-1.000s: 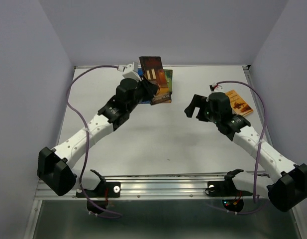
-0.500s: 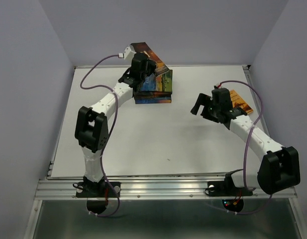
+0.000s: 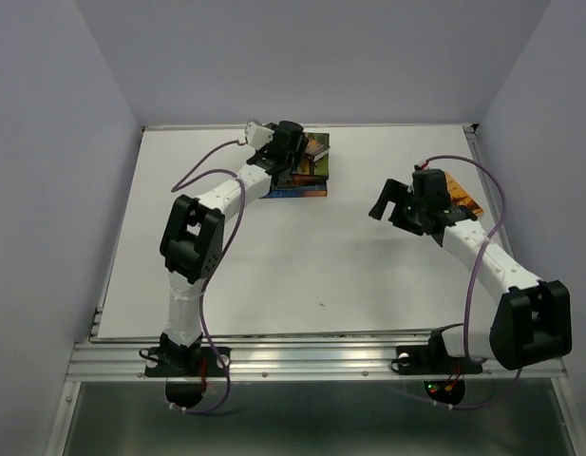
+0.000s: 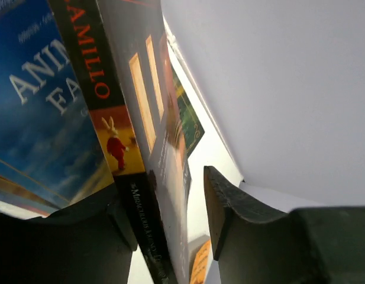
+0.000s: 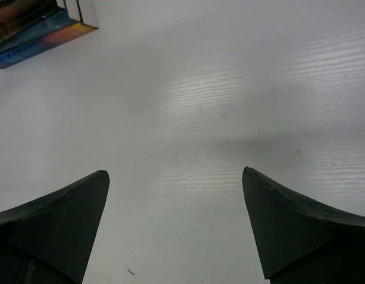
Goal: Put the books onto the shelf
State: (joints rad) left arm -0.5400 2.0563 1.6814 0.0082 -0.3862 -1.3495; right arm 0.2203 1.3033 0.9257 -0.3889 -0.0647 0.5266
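Evidently releasing the dark brown book (image 4: 126, 59) onto the stack (image 3: 294, 190) with left gripper (image 4: 165, 188) half-open — right gripper (image 5: 176, 177) wide, empty.

Book stack (image 3: 310, 177) left of lone book (image 3: 464, 197)

The left arm (image 3: 219, 197) stretches far forward, elbow raised high, and the left gripper (image 4: 164, 189) has its 2 fingers partly parted. The right arm (image 3: 484, 263) angles inward, with the right gripper (image 5: 176, 225) spread wide.
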